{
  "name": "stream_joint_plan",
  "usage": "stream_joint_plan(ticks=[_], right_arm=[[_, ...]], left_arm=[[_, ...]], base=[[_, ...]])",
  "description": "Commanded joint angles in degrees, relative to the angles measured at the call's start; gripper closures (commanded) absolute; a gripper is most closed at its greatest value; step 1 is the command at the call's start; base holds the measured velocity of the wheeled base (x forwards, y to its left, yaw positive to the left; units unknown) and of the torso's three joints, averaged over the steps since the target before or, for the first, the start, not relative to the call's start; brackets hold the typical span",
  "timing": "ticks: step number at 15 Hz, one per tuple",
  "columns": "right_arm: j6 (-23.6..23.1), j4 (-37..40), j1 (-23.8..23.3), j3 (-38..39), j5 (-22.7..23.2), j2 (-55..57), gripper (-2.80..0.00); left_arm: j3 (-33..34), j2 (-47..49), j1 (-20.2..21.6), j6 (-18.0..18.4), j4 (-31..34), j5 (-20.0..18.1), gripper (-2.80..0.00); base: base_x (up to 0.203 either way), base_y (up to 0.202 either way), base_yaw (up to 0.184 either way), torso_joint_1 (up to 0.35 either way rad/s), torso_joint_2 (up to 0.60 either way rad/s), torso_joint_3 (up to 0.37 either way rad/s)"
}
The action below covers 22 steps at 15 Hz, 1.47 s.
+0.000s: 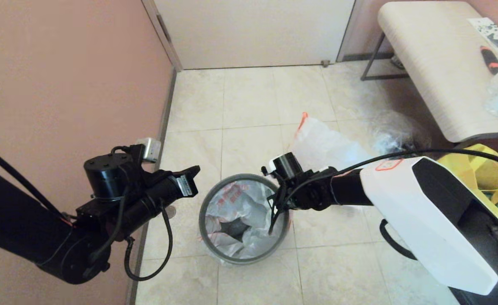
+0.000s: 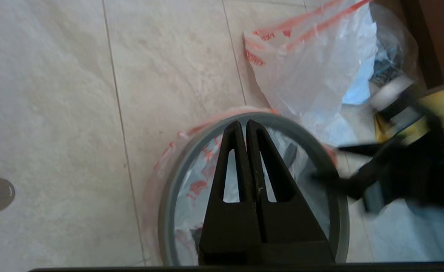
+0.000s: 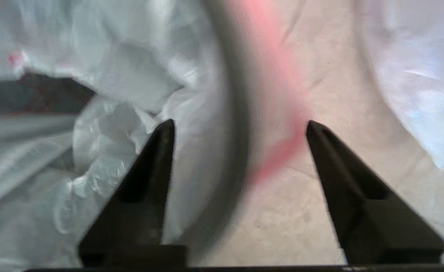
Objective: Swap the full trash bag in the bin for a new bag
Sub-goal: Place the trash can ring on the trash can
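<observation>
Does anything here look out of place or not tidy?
Only the new bag in the bin: it sags crumpled inside, leaving a dark gap at its middle. The full trash bag lies on the floor behind the bin.

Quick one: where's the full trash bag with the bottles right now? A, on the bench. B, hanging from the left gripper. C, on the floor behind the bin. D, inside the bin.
C: the full trash bag sits on the tiled floor just beyond the bin, which already holds the new bag.

The new bag point(image 1: 240, 220) lines the bin point(image 1: 208, 203); the full trash bag point(image 1: 323, 144) sits behind it, right, beside a table point(image 1: 435, 67).
</observation>
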Motion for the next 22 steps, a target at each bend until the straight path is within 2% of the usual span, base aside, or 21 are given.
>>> stream_joint_plan(ticks=[1, 3, 5, 7, 8, 10, 12, 17, 19, 20, 22], right_arm=[[2.35, 1.46, 0.49, 2.04, 1.50, -6.49, -2.80], [4.84, 2.21, 0.52, 5.27, 7.51, -10.38, -2.80], [7.37, 2.32, -0.27, 7.38, 14.92, -12.55, -2.80], [8.94, 2.31, -1.39, 8.20, 23.73, -13.15, -2.80], [9.15, 2.21, -1.91, 8.49, 27.50, -12.90, 0.00], [9.34, 2.14, -3.61, 8.17, 35.40, -11.08, 0.00], [9.03, 1.93, -5.95, 8.12, 42.97, -8.99, 0.00], [3.62, -1.92, -10.15, 7.88, 52.11, -2.08, 0.00], [2.61, -5.78, -11.34, 7.76, 53.95, 1.39, 0.00], [2.18, -7.53, -11.89, 7.65, 54.16, 2.80, 0.00], [1.87, -8.96, -12.60, 5.86, 55.05, 5.27, 0.00]], left_arm=[[0.23, 0.52, 0.17, -1.40, 2.47, -3.41, 0.00], [-0.12, 0.42, 1.16, -2.87, 7.39, -9.41, 0.00], [-0.24, 0.75, 3.04, -4.18, 11.49, -18.22, 0.00], [-0.13, 3.52, 5.75, -5.02, 12.83, -26.58, 0.00], [-0.11, 5.46, 6.93, -5.01, 12.89, -29.25, 0.00], [-0.20, 9.85, 8.51, -4.66, 12.59, -32.39, 0.00], [-0.96, 14.38, 9.94, -3.53, 11.44, -33.22, 0.00], [-2.69, 22.83, 12.56, -0.14, 7.26, -33.41, 0.00], [-3.17, 25.19, 13.05, 1.24, 5.52, -33.07, 0.00], [-3.98, 26.47, 12.99, 1.42, 5.48, -31.85, 0.00], [-5.93, 28.69, 12.13, 3.23, 5.99, -26.39, 0.00]], base=[[0.000, 0.000, 0.000, 0.000, 0.00, 0.000], [0.000, 0.000, 0.000, 0.000, 0.00, 0.000], [0.000, 0.000, 0.000, 0.000, 0.00, 0.000], [0.000, 0.000, 0.000, 0.000, 0.00, 0.000], [0.000, 0.000, 0.000, 0.000, 0.00, 0.000], [0.000, 0.000, 0.000, 0.000, 0.00, 0.000], [0.000, 0.000, 0.000, 0.000, 0.00, 0.000], [0.000, 0.000, 0.000, 0.000, 0.00, 0.000], [0.000, 0.000, 0.000, 0.000, 0.00, 0.000], [0.000, 0.000, 0.000, 0.000, 0.00, 0.000], [0.000, 0.000, 0.000, 0.000, 0.00, 0.000]])
